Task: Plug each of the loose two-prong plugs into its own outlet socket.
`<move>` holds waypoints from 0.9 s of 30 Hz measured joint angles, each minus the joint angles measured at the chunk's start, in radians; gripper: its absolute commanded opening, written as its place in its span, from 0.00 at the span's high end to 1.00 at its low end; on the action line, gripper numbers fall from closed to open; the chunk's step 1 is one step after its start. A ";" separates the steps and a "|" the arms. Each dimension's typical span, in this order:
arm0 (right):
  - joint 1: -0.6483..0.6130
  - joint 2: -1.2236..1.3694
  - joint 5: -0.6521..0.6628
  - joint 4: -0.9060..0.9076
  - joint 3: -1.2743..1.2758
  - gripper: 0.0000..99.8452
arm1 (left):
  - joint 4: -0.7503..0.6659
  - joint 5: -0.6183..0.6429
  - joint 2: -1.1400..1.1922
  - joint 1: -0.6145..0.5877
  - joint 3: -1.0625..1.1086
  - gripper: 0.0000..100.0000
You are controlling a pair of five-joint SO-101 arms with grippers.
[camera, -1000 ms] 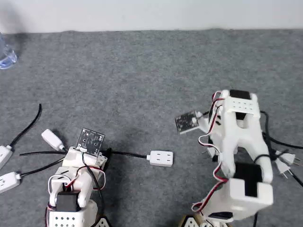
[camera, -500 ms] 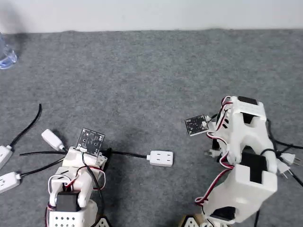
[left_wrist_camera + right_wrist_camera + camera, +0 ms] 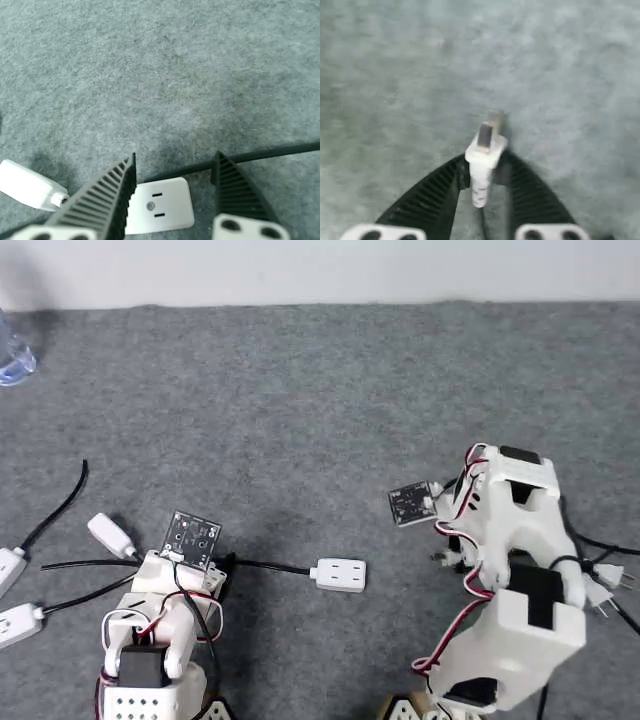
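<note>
Down at the lower right of the high view, the right arm (image 3: 515,570) sits folded over itself, its right gripper (image 3: 485,164) clamped on a white plug (image 3: 484,147) whose prongs point toward the grey carpet (image 3: 395,75). At lower left, the left gripper (image 3: 175,157) hangs with jaws apart over a white socket (image 3: 160,207), which its fingers (image 3: 107,192) partly cover. More plugs (image 3: 603,592) at the right edge lie half hidden behind the right arm.

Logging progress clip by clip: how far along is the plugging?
Done: nothing yet; the socket below the open left gripper is empty. In hand: the right gripper is shut on a plug. Left: that plug and the loose plugs beside the right arm all need sockets.
</note>
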 measured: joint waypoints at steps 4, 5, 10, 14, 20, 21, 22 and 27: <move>-0.035 -0.017 -0.123 -0.023 0.012 0.99 | 0.000 0.000 0.000 0.000 0.000 0.77; -0.044 -0.023 -0.152 -0.018 0.003 0.99 | 0.000 0.000 0.000 0.000 0.000 0.77; -0.149 -0.104 -0.361 0.025 -0.087 0.99 | 0.000 0.000 0.000 0.000 0.000 0.77; -0.215 -0.170 -0.574 -0.038 -0.107 0.99 | 0.000 0.000 0.000 0.000 0.000 0.77; -0.258 -0.183 -0.680 -0.304 0.072 0.97 | 0.000 0.000 0.000 0.000 0.000 0.77; -0.258 -0.183 -0.683 -0.353 0.124 0.95 | 0.000 0.000 0.000 0.000 0.000 0.77; -0.256 -0.183 -0.683 -0.390 0.172 0.90 | 0.000 0.000 0.000 0.000 0.000 0.77; -0.256 -0.195 -0.620 -0.373 0.241 0.62 | 0.000 0.000 0.000 0.000 0.000 0.77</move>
